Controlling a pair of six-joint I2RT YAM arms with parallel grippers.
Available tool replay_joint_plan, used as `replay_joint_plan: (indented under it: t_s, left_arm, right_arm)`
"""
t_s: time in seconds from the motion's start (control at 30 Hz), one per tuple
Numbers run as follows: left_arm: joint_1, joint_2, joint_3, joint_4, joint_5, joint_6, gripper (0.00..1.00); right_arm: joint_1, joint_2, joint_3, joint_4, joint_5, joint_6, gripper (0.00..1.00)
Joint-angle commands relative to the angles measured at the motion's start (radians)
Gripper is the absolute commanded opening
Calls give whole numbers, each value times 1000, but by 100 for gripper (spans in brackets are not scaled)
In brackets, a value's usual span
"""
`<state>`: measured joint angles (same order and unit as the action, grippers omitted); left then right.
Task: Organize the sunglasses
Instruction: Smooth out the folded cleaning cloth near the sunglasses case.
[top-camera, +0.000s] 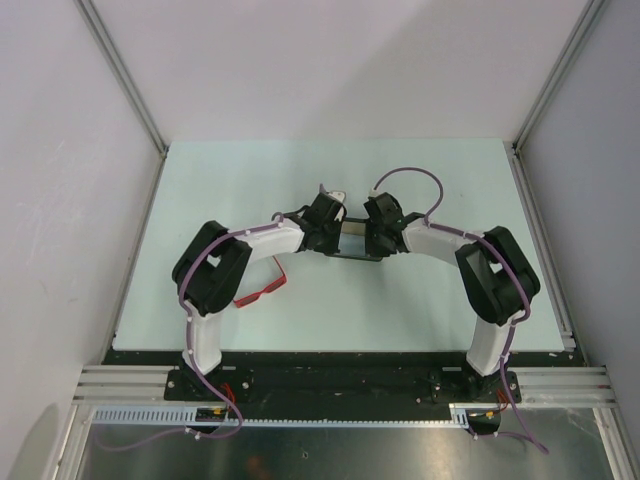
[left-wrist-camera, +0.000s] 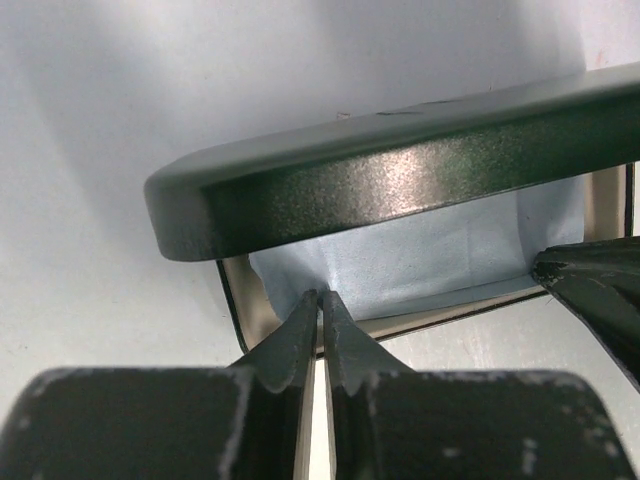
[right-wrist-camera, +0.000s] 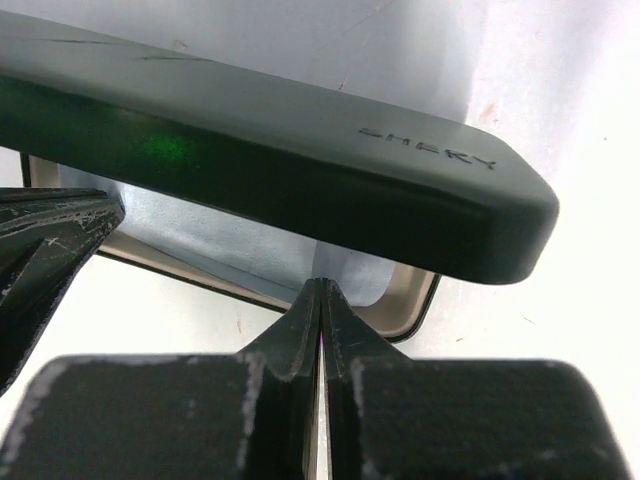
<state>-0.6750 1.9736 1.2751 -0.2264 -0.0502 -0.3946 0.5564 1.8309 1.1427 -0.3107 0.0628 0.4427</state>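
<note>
Lower left of centre: red plastic-framed sunglasses (top-camera: 268, 290), light, brittle; grip bridge. Left hand (left-wrist-camera: 320, 300): clamped on pale blue cloth (left-wrist-camera: 430, 250). Right hand (right-wrist-camera: 320, 290): together.

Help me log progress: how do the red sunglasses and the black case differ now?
The sunglasses are bright red and thin-framed; the case is black and blocky. The sunglasses lie by the left arm's elbow, partly hidden; the case sits farther back between the left gripper and right gripper. The case is open with a pale blue cloth inside; the sunglasses lie outside it. Both rest on the table.
</note>
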Motion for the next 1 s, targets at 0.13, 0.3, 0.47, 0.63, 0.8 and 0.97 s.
replay_joint_plan:
  t_s: [0.13, 0.3, 0.47, 0.63, 0.8, 0.97]
  left_arm:
    - [-3, 10, -11, 18, -25, -6, 9]
    - [-5, 7, -16, 19, -30, -4, 9]
    - [-5, -2, -16, 18, -28, -3, 9]
    - [-5, -18, -6, 18, -16, -3, 13]
    - [-9, -48, 13, 18, -11, 0, 23]
    - [-9, -107, 36, 16, -19, 2, 31]
  right_arm:
    - [-19, -16, 3, -48, 38, -21, 1]
    - [-32, -36, 3, -65, 52, -29, 1]
    - [-32, -61, 3, -64, 57, -30, 1]
    - [-35, -94, 3, -44, 63, -13, 5]
    - [-33, -125, 3, -31, 71, 2, 11]
    - [-33, -182, 3, -33, 77, 19, 19]
